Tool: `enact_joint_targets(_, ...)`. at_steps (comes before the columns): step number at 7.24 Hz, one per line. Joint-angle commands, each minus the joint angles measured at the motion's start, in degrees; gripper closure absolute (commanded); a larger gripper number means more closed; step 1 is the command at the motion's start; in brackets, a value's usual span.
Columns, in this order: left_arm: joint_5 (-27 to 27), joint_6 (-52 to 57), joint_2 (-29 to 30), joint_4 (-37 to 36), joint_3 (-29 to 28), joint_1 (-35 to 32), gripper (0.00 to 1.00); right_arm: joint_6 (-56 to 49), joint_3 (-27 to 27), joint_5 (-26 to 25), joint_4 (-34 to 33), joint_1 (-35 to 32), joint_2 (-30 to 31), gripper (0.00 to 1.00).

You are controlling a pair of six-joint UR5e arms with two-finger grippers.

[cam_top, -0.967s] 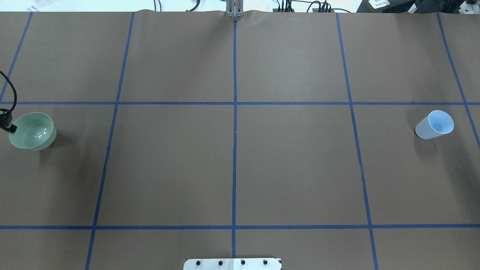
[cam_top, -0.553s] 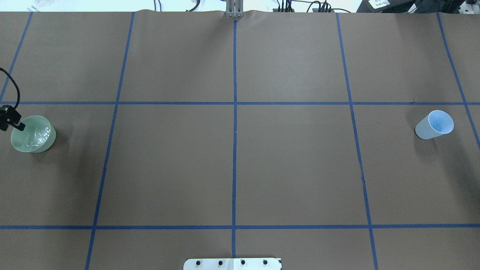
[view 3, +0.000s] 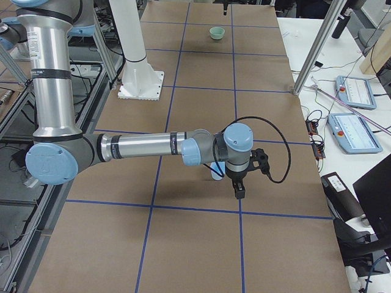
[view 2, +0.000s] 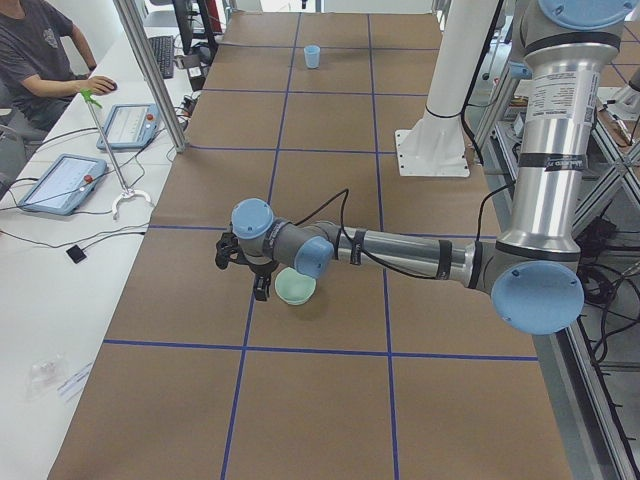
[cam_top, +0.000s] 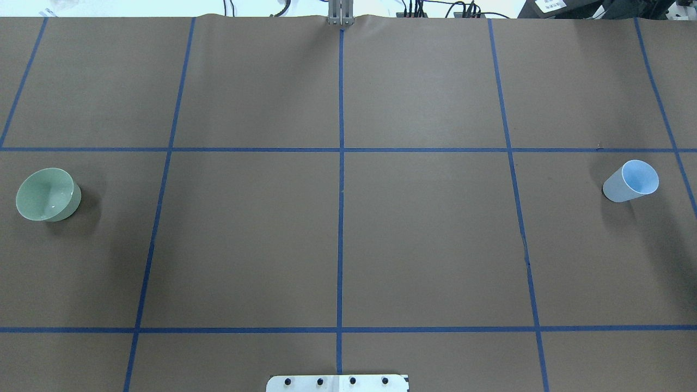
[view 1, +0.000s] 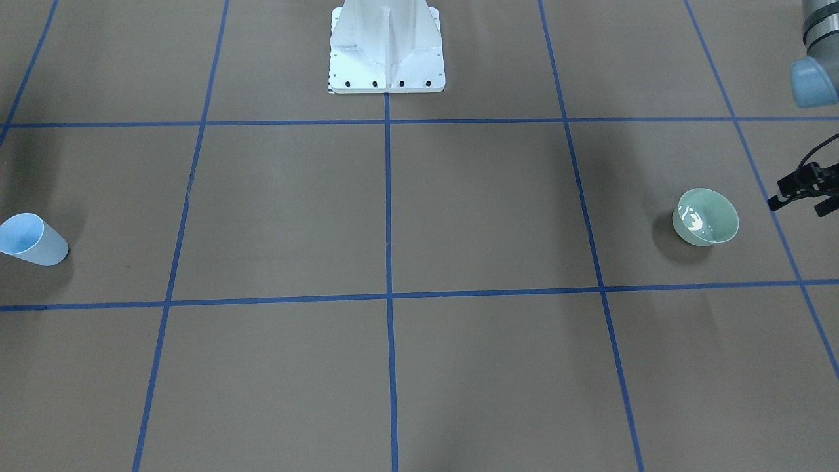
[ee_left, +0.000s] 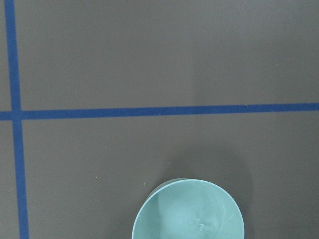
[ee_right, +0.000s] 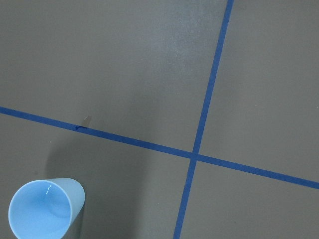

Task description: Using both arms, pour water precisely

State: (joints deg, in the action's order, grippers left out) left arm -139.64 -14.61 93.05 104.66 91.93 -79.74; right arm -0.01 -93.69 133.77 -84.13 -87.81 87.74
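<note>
A pale green bowl [cam_top: 46, 194] stands upright at the table's left end, with glinting water inside [view 1: 706, 216] [view 2: 296, 287] [ee_left: 188, 211]. My left gripper [view 1: 795, 196] hovers open just outboard of the bowl, apart from it, holding nothing [view 2: 242, 272]. It is out of the overhead view. A light-blue cup [cam_top: 630, 181] stands at the table's right end [view 1: 29, 239] [ee_right: 42, 211]. My right gripper [view 3: 245, 178] hangs beside the cup, which the arm mostly hides there. It shows only in the exterior right view, and is open.
The white pedestal [view 1: 387, 46] stands at the robot's edge. Blue tape lines grid the brown table cover. A side table with tablets [view 2: 60, 180] and a seated person [view 2: 40, 50] runs along the far side. A metal post [view 2: 150, 70] stands at that edge.
My left gripper was at the bowl's rim. It has let go and drawn back left, out of the overhead view. The bowl has settled on the table.
</note>
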Motion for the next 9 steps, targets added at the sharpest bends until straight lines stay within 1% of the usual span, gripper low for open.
enact_joint_targets(1, 3.4, 15.8, 0.0, -7.1, -1.0, -10.1, 0.00, 1.4, 0.4, -0.4, -0.1, 0.0, 0.8, 0.00)
enact_joint_targets(2, 3.4, 17.3, 0.0, -8.7, -1.3, -13.0, 0.00, 1.3, 0.3, -3.7, 0.6, 0.0, 2.5, 0.00)
enact_joint_targets(3, 3.0, 17.3, -0.8, -9.5, -1.1, -13.6, 0.00, 1.5, -0.2, -7.1, 0.8, 0.0, 2.6, 0.00)
enact_joint_targets(5, 3.1, 16.4, -4.1, -9.7, -0.6, -13.7, 0.00, 1.6, -0.9, -3.5, -2.3, 0.0, 2.7, 0.00)
enact_joint_targets(6, 3.1, 16.2, -4.7, -9.7, -0.6, -13.6, 0.00, 1.6, -3.5, -3.7, -5.5, -0.1, 2.7, 0.00)
enact_joint_targets(7, 3.4, 13.3, -5.5, -9.6, 0.3, -13.7, 0.00, 1.6, -4.0, -3.6, -6.3, 0.0, 2.9, 0.00)
enact_joint_targets(8, 3.4, 12.9, -5.7, -9.1, 1.1, -13.8, 0.00, 1.6, -4.1, -3.7, -6.3, 0.0, 3.2, 0.00)
enact_joint_targets(9, 3.2, 13.1, -8.8, -7.9, 1.8, -13.9, 0.00, 1.5, -4.1, -4.1, -6.3, 0.0, 3.2, 0.00)
